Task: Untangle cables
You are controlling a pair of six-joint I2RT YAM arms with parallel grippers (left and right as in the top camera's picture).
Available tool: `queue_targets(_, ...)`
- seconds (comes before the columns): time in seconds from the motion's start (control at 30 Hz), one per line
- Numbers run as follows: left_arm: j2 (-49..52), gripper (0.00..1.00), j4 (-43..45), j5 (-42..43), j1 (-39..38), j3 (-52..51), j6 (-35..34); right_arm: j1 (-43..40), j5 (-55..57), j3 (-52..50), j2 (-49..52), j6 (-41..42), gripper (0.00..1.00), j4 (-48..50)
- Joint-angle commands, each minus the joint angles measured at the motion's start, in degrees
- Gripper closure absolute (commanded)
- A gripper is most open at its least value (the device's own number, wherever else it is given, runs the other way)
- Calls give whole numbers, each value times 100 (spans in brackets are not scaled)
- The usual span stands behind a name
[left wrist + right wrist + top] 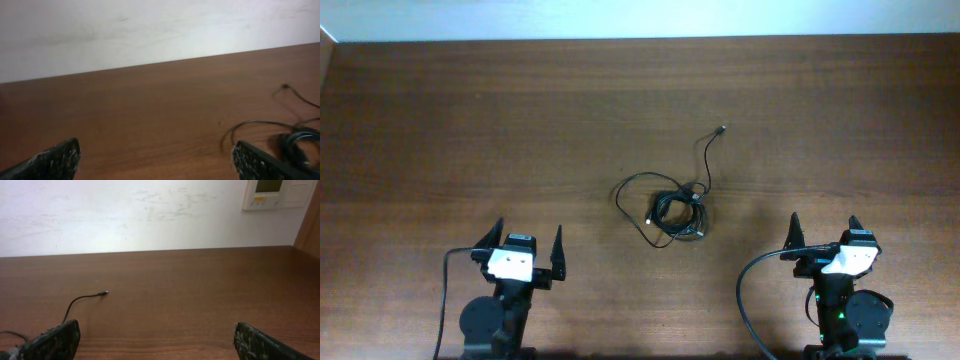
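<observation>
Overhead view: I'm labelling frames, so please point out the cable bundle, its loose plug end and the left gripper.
cable bundle (680, 214), overhead view, on the dense coiled part.
loose plug end (722, 128), overhead view, on the plug tip.
left gripper (529, 228), overhead view, midway between its fingertips.

The cables (678, 212) lie flat in front of me, slightly right of centre: thin black cords wound into a small, tight coil. A loose loop bulges from its left side. One strand trails away from me and ends in a small plug (722, 128).
</observation>
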Motion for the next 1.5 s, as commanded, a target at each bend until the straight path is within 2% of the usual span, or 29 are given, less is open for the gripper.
queue_targets(0.0, -2, 1, 44, -339, -28, -260, -90, 26, 13, -48, -33, -44, 2, -7)
queue_targets(1.17, 15, 1, 103, -343, -26, -278, -146, 26, 13, -48, -33, -44, 2, -7)
queue_targets(1.23, 15, 1, 461, -988, -15, -278, 481, 26, 13, -48, -33, -44, 2, -7)
queue_targets(1.3, 15, 1, 678, -981, -17, -278, 479, 26, 13, -48, -33, -44, 2, -7)
queue_targets(1.37, 15, 1, 1064, -702, -17, -278, 476, 26, 13, -48, -33, -44, 2, -7)
queue_targets(1.47, 22, 1, 1858, 564, -17, -262, 448, 26, 13, -48, -33, -44, 2, -7)
